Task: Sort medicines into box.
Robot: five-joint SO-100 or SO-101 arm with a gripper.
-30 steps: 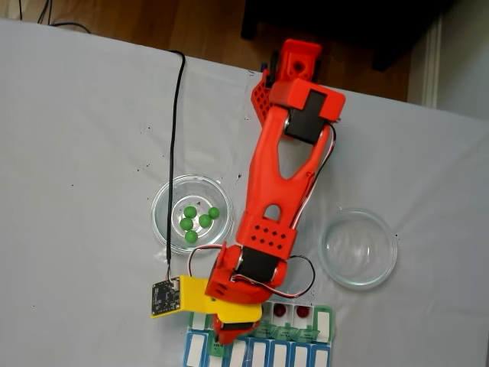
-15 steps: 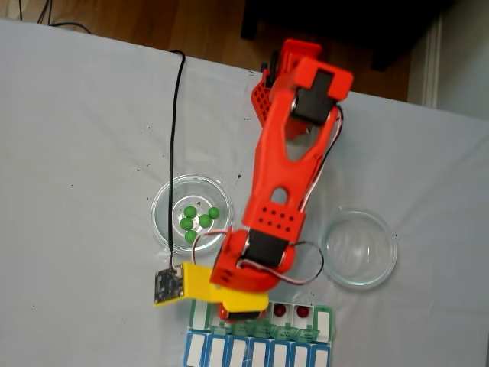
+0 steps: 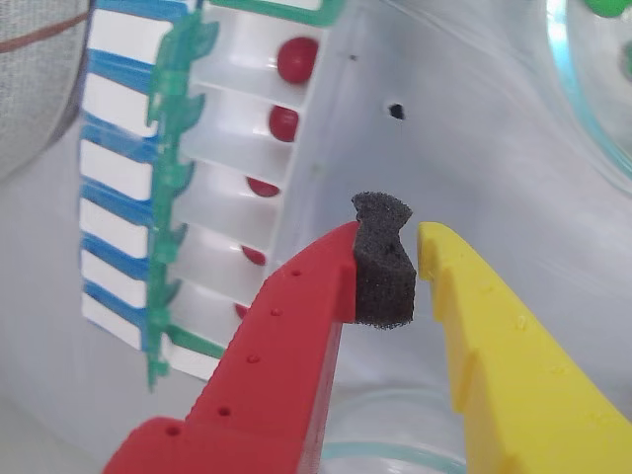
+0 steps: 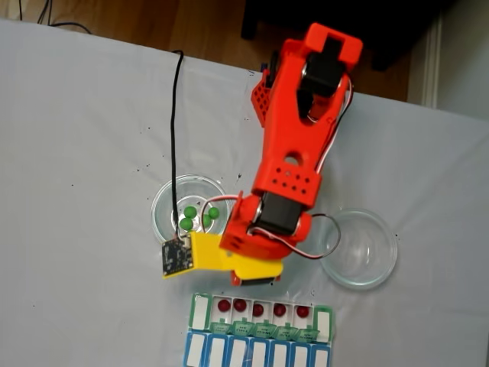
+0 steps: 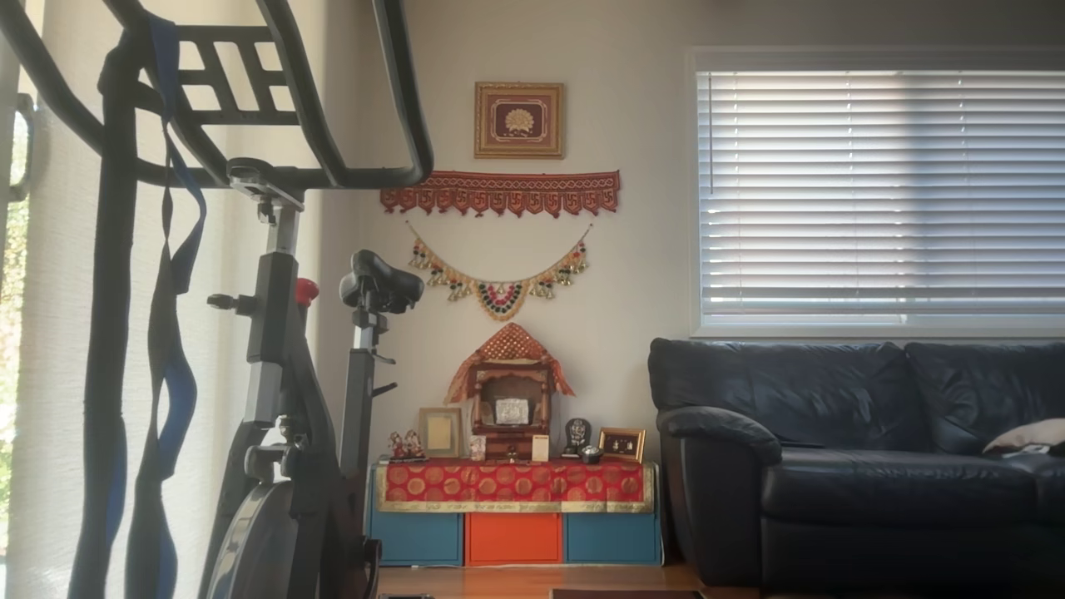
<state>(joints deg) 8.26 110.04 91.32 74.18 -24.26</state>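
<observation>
1. Wrist view: the gripper point(image 3: 387, 259) is narrowly parted and holds nothing. The black foam pad point(image 3: 381, 259) on its red finger point(image 3: 286, 336) stands just apart from the yellow finger point(image 3: 494, 336). The box point(image 3: 229, 168) lies left of the fingertips with its green lids point(image 3: 170, 188) flapped open. Dark red medicines point(image 3: 296, 59) sit one to a compartment down the row, the lower ones half hidden by the walls. A glass rim at the upper right holds a bit of green.

2. Fixed view: the gripper point(image 4: 256, 280) hangs over bare table just above the box point(image 4: 199, 310), which runs along the table's lower edge, its long axis left to right. Five red medicines point(image 4: 260, 308) fill five neighbouring compartments; the leftmost one is shut. The green medicines point(image 4: 188, 217) lie in the left glass dish point(image 4: 162, 205), touching or nearly so, up and to the left of the gripper. The right glass dish point(image 4: 359, 248) is empty. Judging by this, the reds are sorted and the next reach turns away from the box, up-left toward the green cluster.

3. Other view: a living room with an exercise bike point(image 5: 283, 374) and a dark sofa point(image 5: 857, 449).
</observation>
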